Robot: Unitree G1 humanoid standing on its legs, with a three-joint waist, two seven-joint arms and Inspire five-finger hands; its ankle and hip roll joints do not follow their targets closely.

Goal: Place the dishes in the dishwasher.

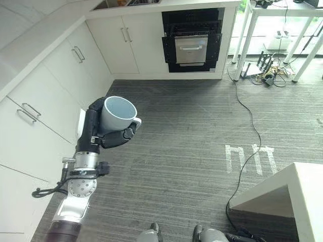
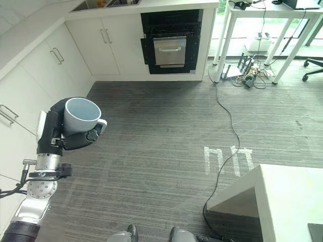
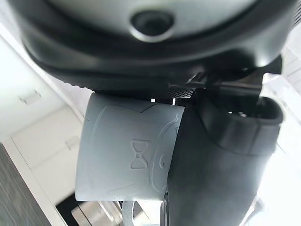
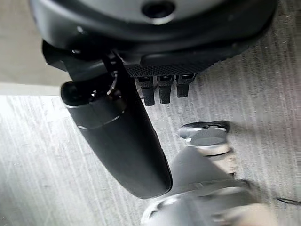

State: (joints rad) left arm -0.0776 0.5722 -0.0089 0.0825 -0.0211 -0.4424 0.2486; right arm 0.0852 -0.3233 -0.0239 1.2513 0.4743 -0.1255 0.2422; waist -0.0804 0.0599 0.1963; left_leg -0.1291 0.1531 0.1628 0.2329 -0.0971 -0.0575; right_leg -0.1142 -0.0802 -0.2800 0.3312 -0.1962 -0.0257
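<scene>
- Presently held: a pale grey-white mug (image 1: 117, 113), upright, mouth up, interior bare; carried above the grey striped floor (image 1: 192, 151) beside the white lower cabinets (image 1: 45, 101); its handle juts toward the robot's right
- Left hand (image 1: 103, 136): raised from the lower left; dark fingers and thumb curled round the mug's wall, gripping it; in the left wrist view the mug (image 3: 127, 155) shows an embossed bow-tie mark on its side, with the thumb (image 3: 221, 165) pressed against it
- Right hand (image 4: 127, 141): seen in the right wrist view above the floor; thumb extended, short fingers (image 4: 162, 89) hanging straight, holding nothing
- Dishwasher (image 1: 192, 40): dark opening set in the far cabinet run below the worktop (image 1: 166, 5); a steel-fronted drawer (image 1: 191, 49) with a bar handle shows in it; well apart from the mug
- White table legs (image 1: 247, 40) at far right, with a tangle of cables (image 1: 267, 75) on the floor between them
- White low table corner (image 1: 287, 196) at near right
- White painted marks (image 1: 250, 159) on the floor between the mug and that corner
</scene>
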